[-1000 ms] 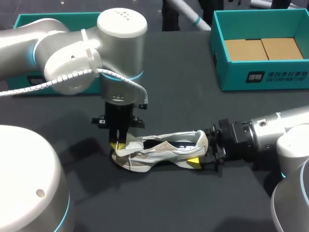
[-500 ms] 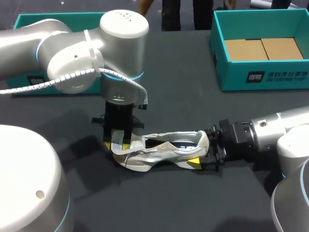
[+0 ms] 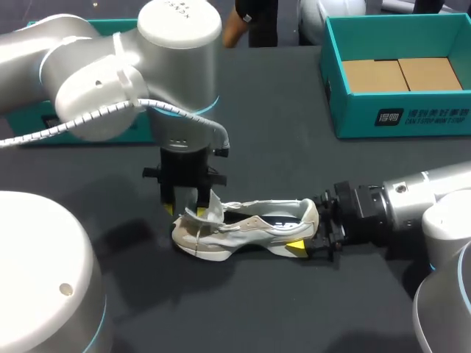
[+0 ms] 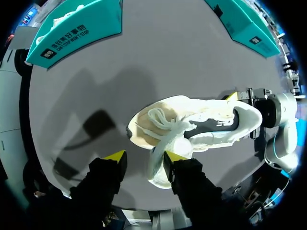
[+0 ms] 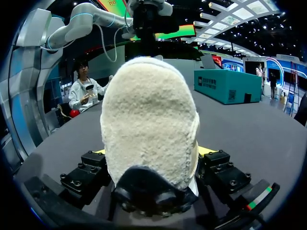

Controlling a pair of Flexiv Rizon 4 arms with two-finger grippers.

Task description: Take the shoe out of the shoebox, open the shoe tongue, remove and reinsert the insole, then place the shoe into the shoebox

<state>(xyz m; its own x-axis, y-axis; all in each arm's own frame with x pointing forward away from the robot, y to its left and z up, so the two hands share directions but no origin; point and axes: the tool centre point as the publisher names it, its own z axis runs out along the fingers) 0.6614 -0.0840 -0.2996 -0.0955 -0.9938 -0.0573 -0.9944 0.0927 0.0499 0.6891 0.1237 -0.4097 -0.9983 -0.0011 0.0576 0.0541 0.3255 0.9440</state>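
Observation:
A white and beige shoe sits upright on the dark table, toe toward my left arm. My left gripper hangs over the toe end, open. In the left wrist view the shoe lies ahead of the left gripper, and the raised tongue with its laces rests against one finger. My right gripper comes in from the right, level with the table, shut on the heel. In the right wrist view the fuzzy heel fills the space between the fingers of the right gripper.
An open teal shoebox with cardboard on its floor stands at the back right. A second teal box sits at the back left, mostly behind my left arm; it shows as from the left wrist.
My left gripper has opened, let go of the tongue and risen a little above the toe. The tongue now stands up. The right arm and the shoe's heel have not moved.

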